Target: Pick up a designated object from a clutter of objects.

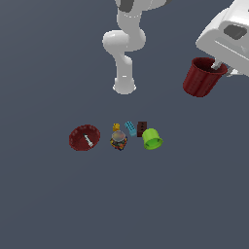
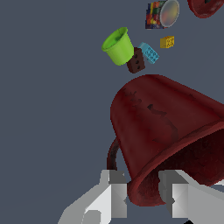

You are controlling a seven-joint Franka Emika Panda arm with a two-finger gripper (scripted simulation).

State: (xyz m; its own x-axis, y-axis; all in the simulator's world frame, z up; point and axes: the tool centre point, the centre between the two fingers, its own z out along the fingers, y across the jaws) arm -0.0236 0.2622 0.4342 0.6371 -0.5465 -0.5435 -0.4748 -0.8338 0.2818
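The designated object, a dark red ribbed cup [image 1: 202, 77], hangs high above the floor at the exterior view's upper right, tilted, with its rim pinched by my gripper [image 1: 219, 67]. The wrist view shows the cup [image 2: 162, 131] large and close, its rim wall between my two fingers [image 2: 114, 192], so the gripper [image 2: 142, 194] is shut on it. The rest of the clutter lies far below: lime green cup [image 1: 152, 139], blue brick [image 1: 130, 128], brown block [image 1: 141, 128], small jar [image 1: 118, 140], yellow piece [image 1: 116, 127].
A wide dark red bowl [image 1: 84, 137] with a white piece inside sits at the exterior view's left of the clutter. The arm's white base [image 1: 124, 85] stands behind the items. Grey floor surrounds everything.
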